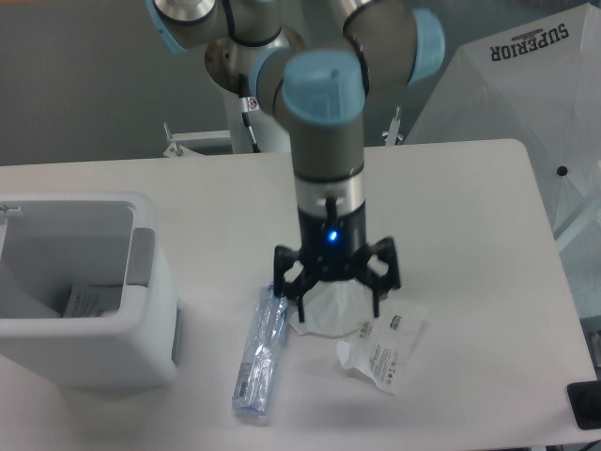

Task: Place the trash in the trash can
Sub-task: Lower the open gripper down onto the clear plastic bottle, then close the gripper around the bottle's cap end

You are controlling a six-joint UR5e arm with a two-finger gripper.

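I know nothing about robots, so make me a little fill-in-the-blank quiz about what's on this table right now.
1. The claw hangs with its jaws ____ over the crumpled wrapper.
2. The crushed bottle lies between the wrapper and the white ____.
3. The trash can already holds a piece of ____.

Missing words: open; trash can; paper

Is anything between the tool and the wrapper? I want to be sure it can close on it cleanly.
Nothing visible. The open tool is right over the white wrapper, both fingers still well above it. The bottle lies just to one side, close by but not between them.
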